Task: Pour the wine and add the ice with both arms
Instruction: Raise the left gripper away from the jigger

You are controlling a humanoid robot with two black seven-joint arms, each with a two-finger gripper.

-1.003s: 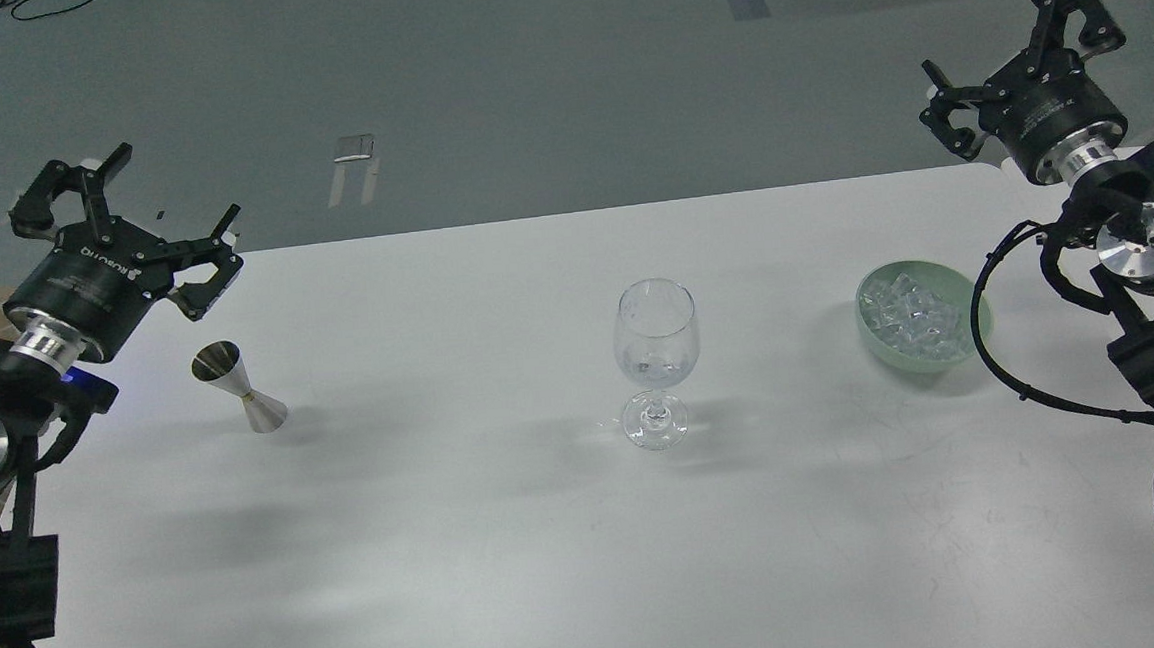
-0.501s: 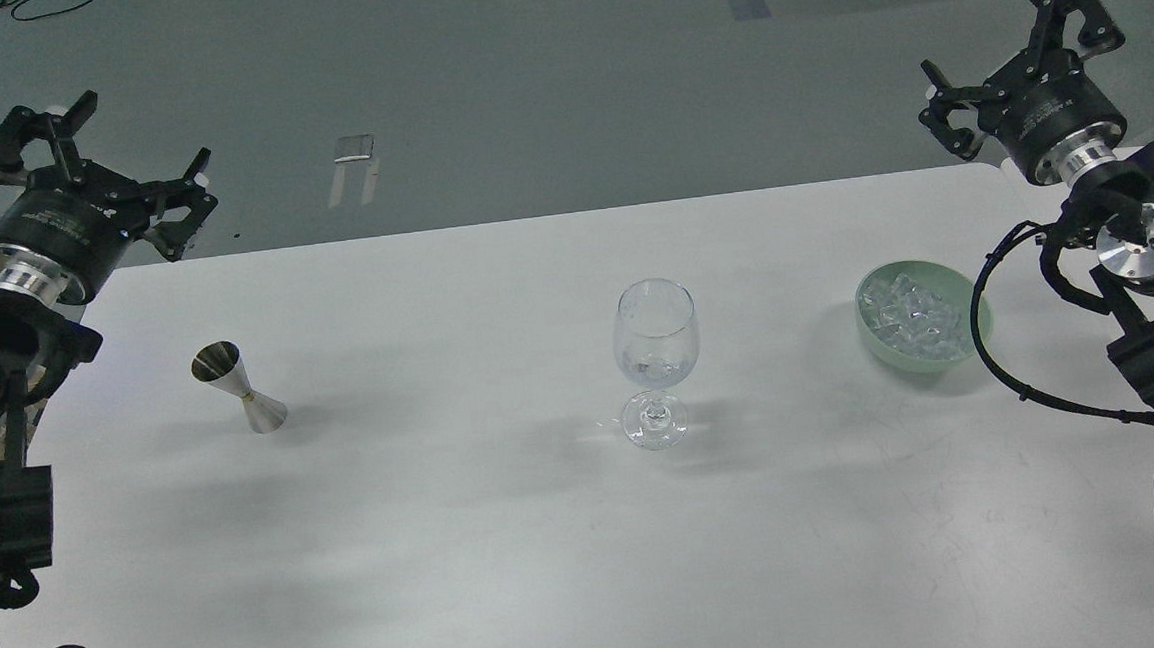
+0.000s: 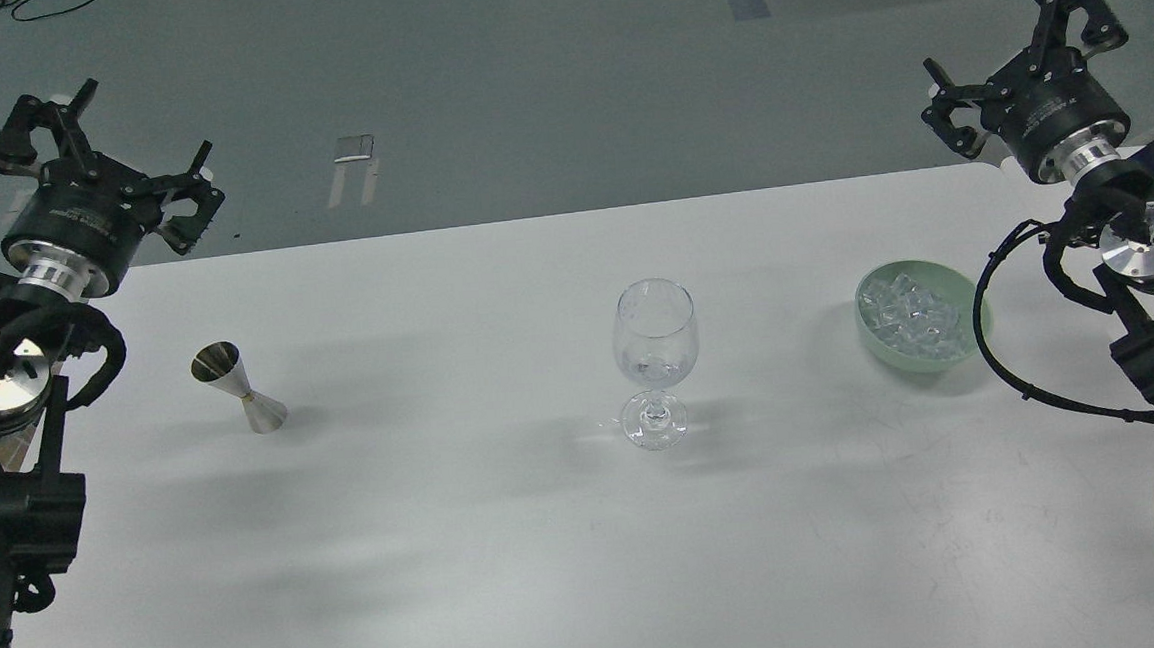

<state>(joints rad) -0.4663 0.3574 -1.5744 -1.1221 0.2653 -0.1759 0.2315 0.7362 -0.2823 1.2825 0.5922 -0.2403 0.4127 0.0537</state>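
A clear wine glass stands upright at the middle of the white table, with a small clear piece low in its bowl. A steel double-cone jigger stands to its left. A pale green bowl at the right holds the ice, many small clear cubes. My left gripper is open and empty, raised over the table's far left corner, behind the jigger. My right gripper is open and empty, raised beyond the far right edge, behind the bowl.
The table's far edge runs across the view at about a third of the way down, with grey floor beyond. Black cables loop from the right arm close to the bowl. A small metal object lies on the floor.
My left gripper has drawn back from above the jigger toward the far left corner and risen. The right arm, glass, jigger and bowl have stayed still.
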